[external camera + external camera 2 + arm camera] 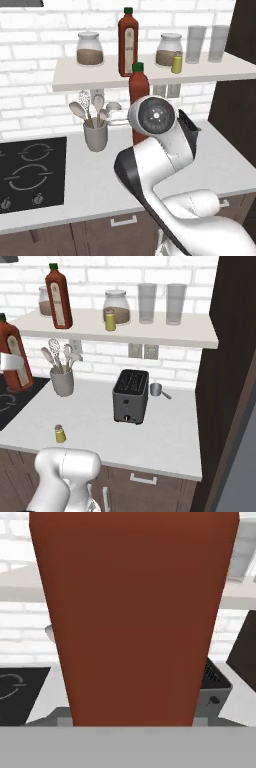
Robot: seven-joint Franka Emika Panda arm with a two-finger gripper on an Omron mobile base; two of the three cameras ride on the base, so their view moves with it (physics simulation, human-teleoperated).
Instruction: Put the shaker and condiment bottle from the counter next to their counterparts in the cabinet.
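Observation:
The condiment bottle (139,92), red-brown with a bright green cap, hangs upright just in front of and below the cabinet shelf (100,77). My gripper (7,363) is shut on its body, and the white wrist hides the lower part in the left base view. The bottle's plain red side (135,617) stands close before the hand camera. On the shelf stand the labelled red counterpart bottle (128,42) and a tiny yellow shaker (177,63). The other shaker (60,433) stands on the counter near its front edge, apart from the gripper.
A dark toaster (131,396) and a small metal cup (156,389) sit at mid counter. A utensil holder (95,135) stands left of the held bottle, beside the stove (30,172). Jars of brown powder (90,49) and two glasses (147,303) share the shelf. A dark tall unit (230,381) closes off the right.

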